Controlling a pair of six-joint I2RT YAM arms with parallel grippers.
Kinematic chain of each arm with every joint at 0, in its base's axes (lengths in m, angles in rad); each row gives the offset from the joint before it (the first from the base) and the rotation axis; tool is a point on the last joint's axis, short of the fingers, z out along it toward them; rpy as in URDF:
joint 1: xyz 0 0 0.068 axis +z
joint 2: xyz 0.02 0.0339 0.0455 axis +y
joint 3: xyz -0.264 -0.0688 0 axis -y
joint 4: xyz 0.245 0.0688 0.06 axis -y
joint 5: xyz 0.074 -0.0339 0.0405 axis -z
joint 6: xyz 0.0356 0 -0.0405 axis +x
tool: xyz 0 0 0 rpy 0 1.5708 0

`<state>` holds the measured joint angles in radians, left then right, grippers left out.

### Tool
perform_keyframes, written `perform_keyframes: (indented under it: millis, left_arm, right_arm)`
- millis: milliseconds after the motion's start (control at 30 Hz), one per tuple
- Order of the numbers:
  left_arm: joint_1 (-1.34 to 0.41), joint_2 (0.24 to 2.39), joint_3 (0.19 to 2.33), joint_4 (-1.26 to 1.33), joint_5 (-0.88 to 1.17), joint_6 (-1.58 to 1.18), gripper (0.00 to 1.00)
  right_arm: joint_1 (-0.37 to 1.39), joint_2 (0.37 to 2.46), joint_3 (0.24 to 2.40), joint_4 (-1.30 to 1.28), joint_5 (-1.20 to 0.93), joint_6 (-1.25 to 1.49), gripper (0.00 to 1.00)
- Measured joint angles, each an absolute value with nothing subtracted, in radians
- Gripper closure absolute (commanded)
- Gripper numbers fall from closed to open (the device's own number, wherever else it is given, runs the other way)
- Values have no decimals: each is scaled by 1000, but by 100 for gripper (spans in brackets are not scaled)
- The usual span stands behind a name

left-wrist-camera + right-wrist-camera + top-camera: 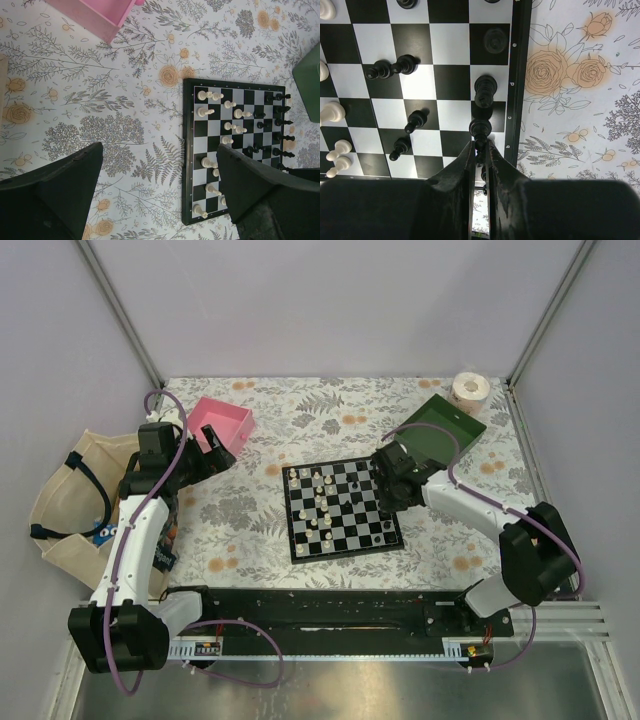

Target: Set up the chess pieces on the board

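The board [291, 520] lies mid-table with cream-white pieces [318, 502] on its left half and black pieces [384, 527] on its right. My right gripper [386, 487] is over the board's far right side. In the right wrist view it [480, 148] is shut on a black piece [480, 129] at a square beside the board's border [516, 75]. Another black piece [485, 92] stands just ahead. My left gripper [221, 454] is open and empty beside the pink tray. In its wrist view it [159, 151] hangs above the cloth left of the board [188, 150].
A pink tray [226, 421] sits far left and a green tray [441, 426] far right, with a tape roll [470, 388] behind it. A cream bag [66, 502] lies at the table's left edge. White pieces [332, 113] stand at the left of the right wrist view.
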<state>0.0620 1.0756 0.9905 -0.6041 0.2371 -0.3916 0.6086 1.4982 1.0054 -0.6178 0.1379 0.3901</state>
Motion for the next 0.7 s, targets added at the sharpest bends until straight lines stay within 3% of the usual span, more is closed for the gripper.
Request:
perform_keyframes:
  millis: [700]
  left_arm:
    - [62,1076,991,-604,238,-392,1]
  right_arm:
    - [608,1546,1005,-613,165,398,81]
